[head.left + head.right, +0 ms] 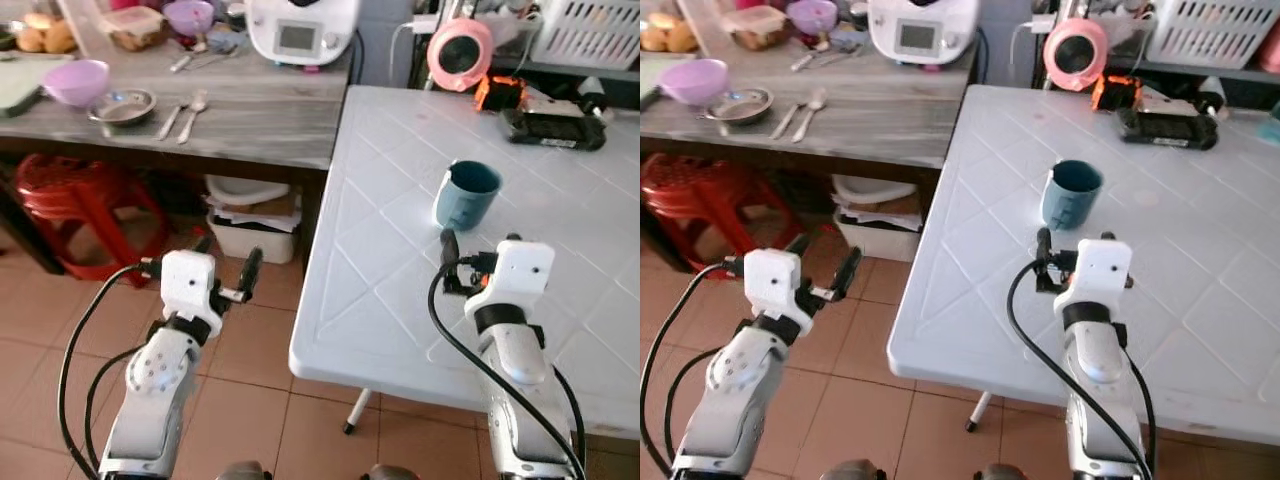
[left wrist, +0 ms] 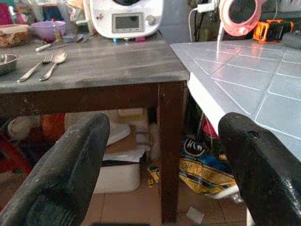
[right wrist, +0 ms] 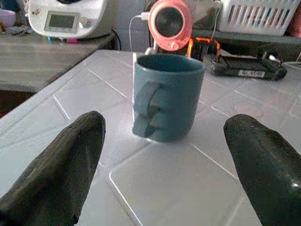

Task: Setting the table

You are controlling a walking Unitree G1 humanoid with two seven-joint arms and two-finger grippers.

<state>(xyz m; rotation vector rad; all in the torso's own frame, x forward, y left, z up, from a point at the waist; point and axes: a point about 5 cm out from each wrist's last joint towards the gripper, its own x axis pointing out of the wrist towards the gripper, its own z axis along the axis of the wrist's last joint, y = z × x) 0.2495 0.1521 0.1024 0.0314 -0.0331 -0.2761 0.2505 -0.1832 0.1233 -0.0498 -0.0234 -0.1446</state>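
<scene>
Two silver arms, white boxy wrist housings, looping black cables, long black-fingered left hand (image 1: 228,268)

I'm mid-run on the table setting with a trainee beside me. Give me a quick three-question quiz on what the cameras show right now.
1. True or false: the blue mug lies tipped over on the white table.
2. What is the right gripper doing? A) clamping the mug, B) open, apart from the mug, with the mug's handle facing it, C) resting on the wooden table.
3. Fill in: on the wooden table, the fork and spoon lie beside a metal ____.

Key
1. False: it stands upright.
2. B. The left gripper is also open, over the floor beside the white table.
3. Bowl, with a purple bowl next to it.
</scene>
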